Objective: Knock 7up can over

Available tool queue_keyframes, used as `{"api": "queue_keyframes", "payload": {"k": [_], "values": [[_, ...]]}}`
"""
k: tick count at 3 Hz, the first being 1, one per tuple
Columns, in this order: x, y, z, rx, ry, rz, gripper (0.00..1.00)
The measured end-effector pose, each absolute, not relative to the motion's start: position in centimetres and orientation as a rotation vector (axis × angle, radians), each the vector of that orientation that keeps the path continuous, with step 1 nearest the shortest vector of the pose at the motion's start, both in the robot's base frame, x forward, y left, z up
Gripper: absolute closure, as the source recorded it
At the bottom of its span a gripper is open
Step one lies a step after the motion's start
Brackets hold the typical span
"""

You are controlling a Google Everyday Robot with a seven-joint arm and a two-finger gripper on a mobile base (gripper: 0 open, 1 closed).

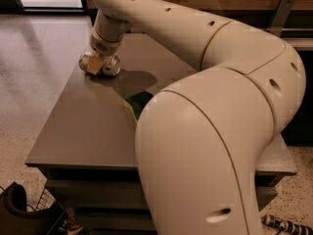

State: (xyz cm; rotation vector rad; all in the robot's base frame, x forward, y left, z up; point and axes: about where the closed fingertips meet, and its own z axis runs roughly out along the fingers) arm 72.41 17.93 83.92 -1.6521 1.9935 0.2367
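Note:
The 7up can [111,65] is a silvery can near the far left edge of the grey table [83,131]. It looks to be lying on its side, though the gripper covers part of it. My gripper [97,62] is at the end of the big white arm, down at table level, right over and against the can's left part. A tan pad of the gripper shows in front of the can.
A dark green packet [138,104] with a yellowish edge lies mid-table, mostly hidden behind my arm. The table's left edge is close to the can. A black object [22,214] sits on the floor at the lower left. A wooden wall runs behind.

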Motion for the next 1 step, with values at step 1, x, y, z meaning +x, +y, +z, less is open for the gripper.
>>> {"api": "queue_keyframes", "payload": {"k": [1], "values": [[72.36,18.04,83.72,-1.655,1.995,0.238,0.00]]}}
